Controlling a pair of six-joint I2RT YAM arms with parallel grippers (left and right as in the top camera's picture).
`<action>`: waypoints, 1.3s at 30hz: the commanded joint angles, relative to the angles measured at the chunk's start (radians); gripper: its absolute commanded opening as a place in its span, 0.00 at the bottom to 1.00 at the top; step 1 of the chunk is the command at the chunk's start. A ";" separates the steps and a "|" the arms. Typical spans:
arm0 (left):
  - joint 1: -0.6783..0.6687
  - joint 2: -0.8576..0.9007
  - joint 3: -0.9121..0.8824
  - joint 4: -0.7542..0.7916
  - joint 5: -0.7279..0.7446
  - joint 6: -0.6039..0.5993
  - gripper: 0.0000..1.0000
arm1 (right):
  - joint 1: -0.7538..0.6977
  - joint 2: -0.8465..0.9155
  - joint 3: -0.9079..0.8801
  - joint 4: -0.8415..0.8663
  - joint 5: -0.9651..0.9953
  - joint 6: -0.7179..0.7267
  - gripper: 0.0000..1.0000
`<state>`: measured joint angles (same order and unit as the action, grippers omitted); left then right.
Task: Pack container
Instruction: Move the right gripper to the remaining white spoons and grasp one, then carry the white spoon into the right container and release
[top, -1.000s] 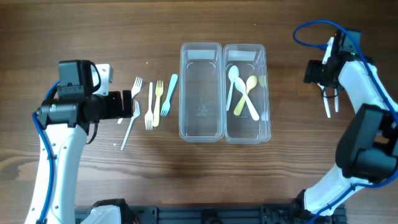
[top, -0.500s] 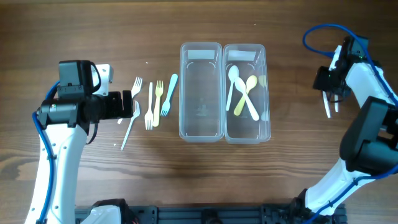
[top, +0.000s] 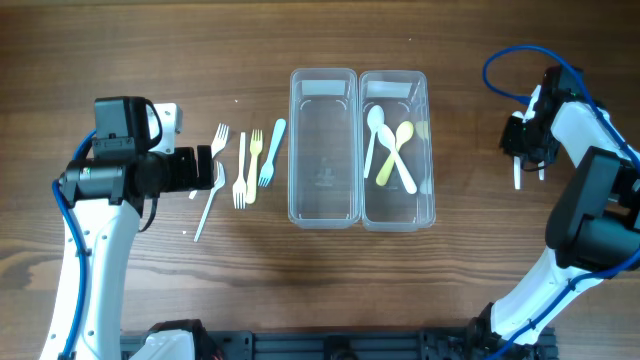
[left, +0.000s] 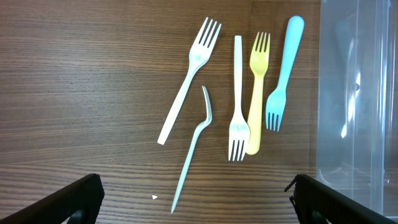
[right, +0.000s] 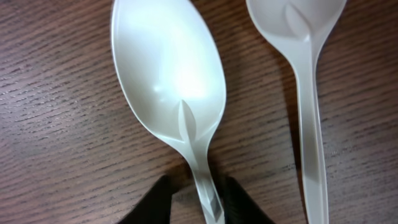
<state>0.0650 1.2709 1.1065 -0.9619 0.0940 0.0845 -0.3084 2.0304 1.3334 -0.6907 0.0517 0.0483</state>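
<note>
On the brown wooden counter (top: 150, 290), two clear plastic containers (top: 323, 148) sit mid-counter, unchanged; the right one holds white and yellow spoons (top: 388, 150). Five plastic forks (left: 239, 93) lie toward the left edge as before. The left tool (left: 193, 193) hangs wide open. The right tool (right: 198, 200), shifted slightly down the counter since a second ago, is closing around a white plastic spoon (right: 171, 81) near the right edge.

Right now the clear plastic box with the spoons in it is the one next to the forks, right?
No. The spoons lie in the right clear plastic box, the one farther from the forks. The left clear plastic box, beside the forks, holds nothing. The overhead view shows it.
</note>
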 joint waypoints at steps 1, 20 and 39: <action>0.005 0.002 0.023 -0.001 -0.006 -0.014 1.00 | 0.002 0.010 -0.034 -0.001 -0.024 0.034 0.13; 0.005 0.002 0.023 -0.001 -0.006 -0.014 1.00 | 0.191 -0.484 0.005 -0.130 -0.452 0.060 0.04; 0.005 0.002 0.023 0.000 -0.006 -0.014 1.00 | 0.489 -0.333 0.031 -0.005 -0.216 0.083 0.60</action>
<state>0.0650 1.2716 1.1065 -0.9619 0.0940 0.0845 0.2092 1.7802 1.2858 -0.7151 -0.2375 0.1253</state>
